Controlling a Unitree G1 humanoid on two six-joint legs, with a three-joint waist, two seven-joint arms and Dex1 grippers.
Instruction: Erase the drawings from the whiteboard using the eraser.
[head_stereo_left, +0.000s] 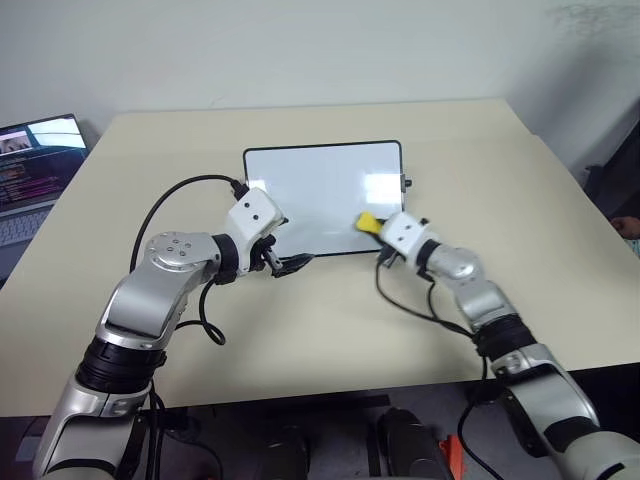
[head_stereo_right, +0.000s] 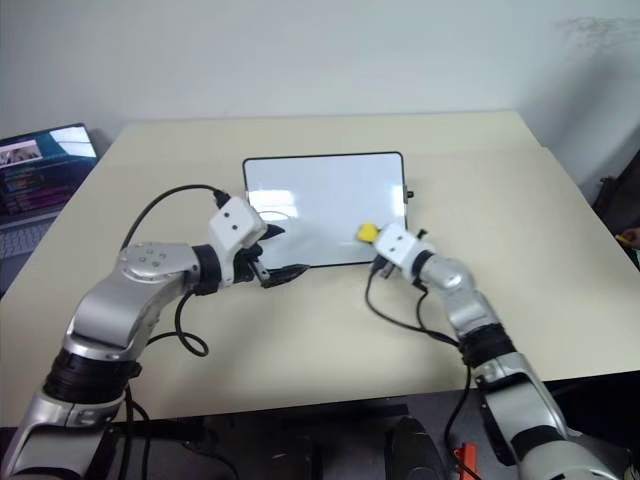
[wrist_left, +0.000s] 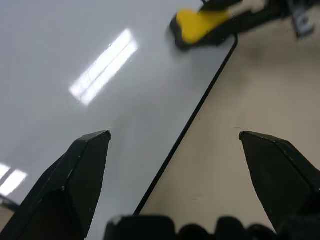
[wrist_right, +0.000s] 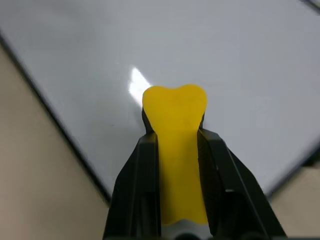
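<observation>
The glossy white, black-framed whiteboard (head_stereo_left: 320, 195) is seen lying flat on the beige desk (head_stereo_left: 500, 170), no writing being readable on it, while a yellow eraser (wrist_right: 175, 130) is clamped in the right pincer (head_stereo_left: 372, 226) over its near edge and the left pincer (wrist_left: 175, 150) is held wide open, empty, astride that edge.

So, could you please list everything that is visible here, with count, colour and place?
Table: one, beige, under everything.
Whiteboard: one, white with black frame, middle of table; no drawings can be made out on it.
Eraser: one, yellow, over the board's near right part, clamped in right tool.
Laptop: one, screen lit, at the table's far left.
Left tool: one, black, open, at the board's near edge.
Right tool: one, black, shut on eraser.
</observation>
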